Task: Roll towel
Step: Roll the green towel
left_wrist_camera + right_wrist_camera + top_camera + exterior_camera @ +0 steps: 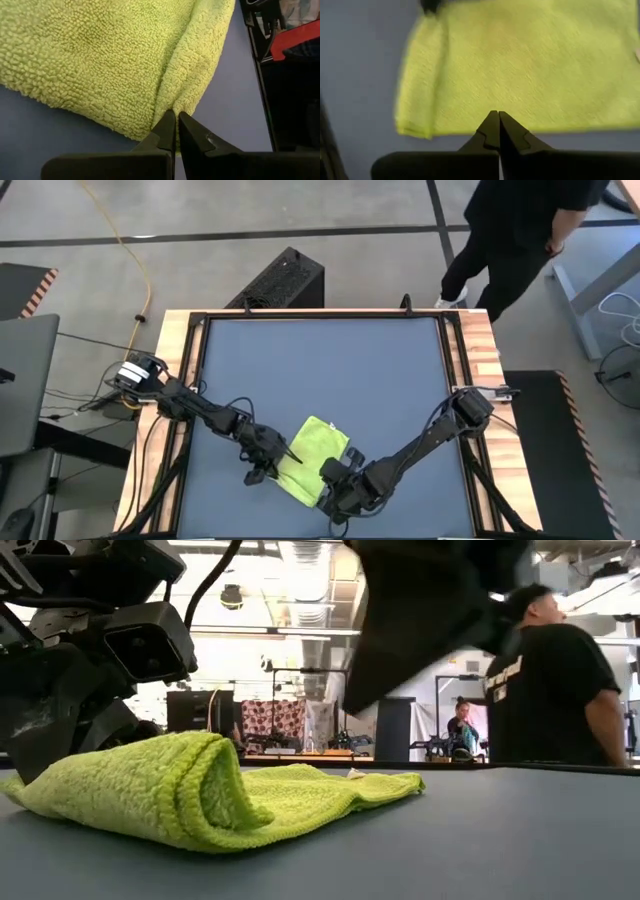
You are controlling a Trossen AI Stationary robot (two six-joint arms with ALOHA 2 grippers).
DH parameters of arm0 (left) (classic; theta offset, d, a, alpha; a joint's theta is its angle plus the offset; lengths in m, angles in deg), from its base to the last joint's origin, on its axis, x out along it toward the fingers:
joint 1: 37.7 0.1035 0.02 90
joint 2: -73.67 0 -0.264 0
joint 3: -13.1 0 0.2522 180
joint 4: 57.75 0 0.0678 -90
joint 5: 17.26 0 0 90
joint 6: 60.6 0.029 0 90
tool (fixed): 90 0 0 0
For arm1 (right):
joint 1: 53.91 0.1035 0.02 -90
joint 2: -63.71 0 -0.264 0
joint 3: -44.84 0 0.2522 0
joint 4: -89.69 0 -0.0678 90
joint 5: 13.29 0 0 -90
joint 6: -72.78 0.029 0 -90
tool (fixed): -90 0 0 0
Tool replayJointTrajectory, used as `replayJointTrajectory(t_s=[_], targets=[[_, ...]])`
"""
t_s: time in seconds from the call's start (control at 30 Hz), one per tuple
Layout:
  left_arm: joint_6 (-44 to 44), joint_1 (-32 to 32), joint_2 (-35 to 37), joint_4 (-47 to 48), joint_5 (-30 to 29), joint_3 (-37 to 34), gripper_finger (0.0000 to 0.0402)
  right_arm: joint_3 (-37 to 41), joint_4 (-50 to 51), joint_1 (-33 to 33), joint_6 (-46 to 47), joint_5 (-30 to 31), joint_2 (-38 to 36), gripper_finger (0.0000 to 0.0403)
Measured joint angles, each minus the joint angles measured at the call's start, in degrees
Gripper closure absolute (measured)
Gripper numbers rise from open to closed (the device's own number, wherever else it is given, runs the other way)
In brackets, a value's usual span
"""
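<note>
The towel [312,458] lies partly folded on the near middle of the tabletop [330,360], one side doubled over into a soft hump. The left end effector [176,125] is clenched on the towel's folded edge, pinching a ridge of cloth between its tips. The right end effector [495,122] sits at the towel's opposite edge with its tips pressed together; whether any cloth is caught there I cannot tell. The roll looks barely begun. Next, I judge, the pinched edge needs carrying over the flat part while the other side stays anchored. The towel bears a small white label. A person's [545,680] dark shirt carries writing too small to read.
</note>
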Motion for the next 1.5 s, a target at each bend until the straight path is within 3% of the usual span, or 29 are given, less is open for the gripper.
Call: replayJointTrajectory(t_s=[0.1,0.4,0.53,0.77,0.9,1.07,1.5], targets=[[-0.42,-0.04,-0.07,3.53,0.49,1.64,0.0401,2.74,1.25,-1.81,-0.19,-2.52,-0.77,0.0391],[-4.04,-0.18,0.00,7.99,0.45,2.91,0.0401,25.16,-21.92,-4.30,0.94,-5.83,-10.70,0.0394],[-6.95,-0.21,0.04,7.87,-0.08,2.91,0.0401,31.04,-24.28,-5.70,3.39,-7.42,-11.95,0.0394],[-12.07,-0.36,0.07,6.56,-2.11,2.91,0.0401,31.98,-26.80,-7.67,-1.59,-9.62,-11.99,0.0394],[-12.61,-0.36,0.07,6.49,-2.29,2.91,0.0401,32.25,-23.20,-7.23,-5.35,-16.54,-15.25,0.0394],[-12.61,-0.36,0.08,6.50,-2.84,2.91,0.0402,32.04,-24.88,-6.27,-11.09,-17.29,-19.21,0.0394],[-12.81,-0.36,0.07,6.53,-2.81,2.95,0.0401,32.90,-30.36,-12.26,-9.15,-17.05,-11.80,0.0394]])
